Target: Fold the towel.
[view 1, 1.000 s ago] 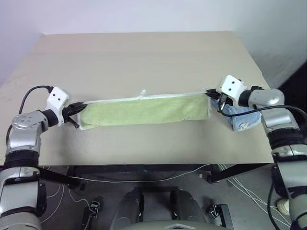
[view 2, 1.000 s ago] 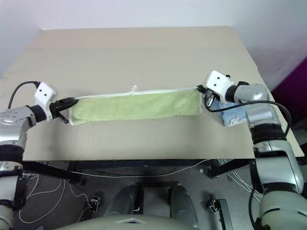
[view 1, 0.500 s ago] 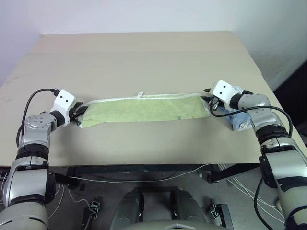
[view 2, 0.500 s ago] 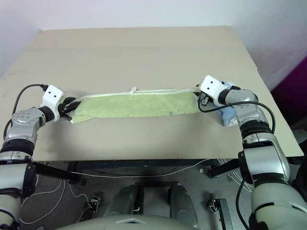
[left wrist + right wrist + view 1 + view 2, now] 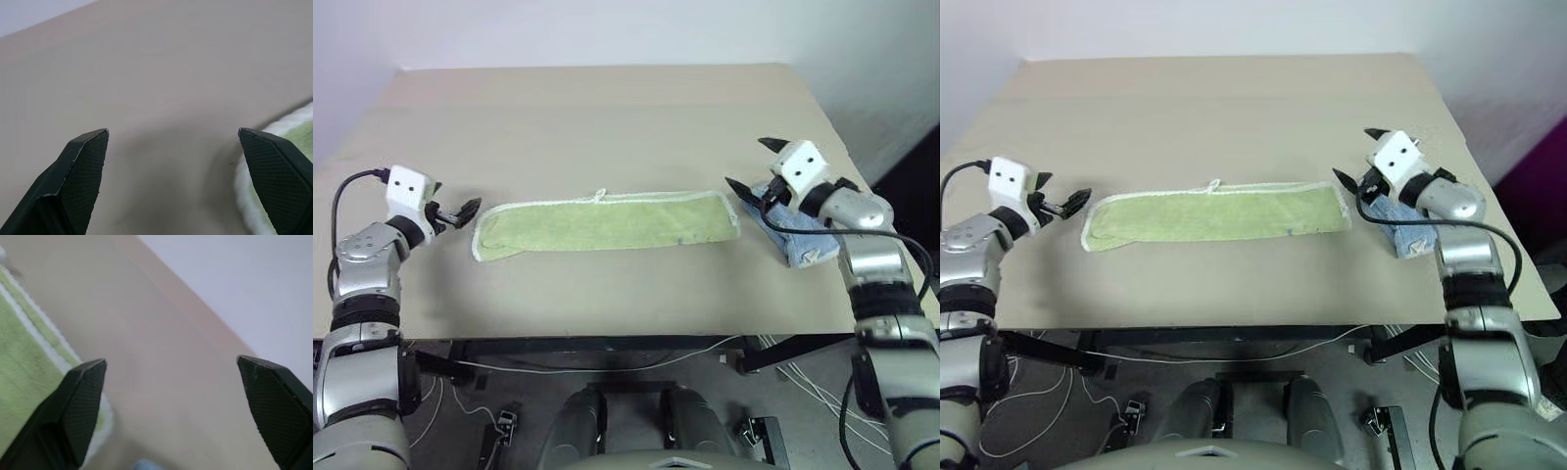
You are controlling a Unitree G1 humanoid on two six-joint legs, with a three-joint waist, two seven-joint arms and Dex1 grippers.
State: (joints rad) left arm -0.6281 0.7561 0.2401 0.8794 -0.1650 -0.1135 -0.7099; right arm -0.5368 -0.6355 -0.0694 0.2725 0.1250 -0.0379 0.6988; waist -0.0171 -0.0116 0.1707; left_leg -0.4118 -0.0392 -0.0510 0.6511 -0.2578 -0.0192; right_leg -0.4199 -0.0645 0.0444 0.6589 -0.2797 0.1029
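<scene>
The towel [image 5: 607,223] is a long light yellow-green strip with white edging and a small white loop on its far edge. It lies flat across the near half of the table, folded lengthwise. My left gripper [image 5: 460,211] stands open just off the towel's left end, touching nothing. In the left wrist view the towel's edge [image 5: 303,132] lies beside one finger of the left gripper [image 5: 171,132]. My right gripper [image 5: 746,163] hangs open above and just beyond the towel's right end. The right wrist view has the towel [image 5: 19,357] beside the spread right gripper [image 5: 171,362].
A small light blue towel [image 5: 803,240] lies crumpled under my right arm near the table's right edge. The tan table [image 5: 607,117] stretches bare behind the towel. Its front edge runs close below the towel, with cables on the floor beyond.
Both grippers have opened and let go of the towel's ends. The towel has dropped flat on the table. My left hand has drawn off to the left, my right hand has lifted.
</scene>
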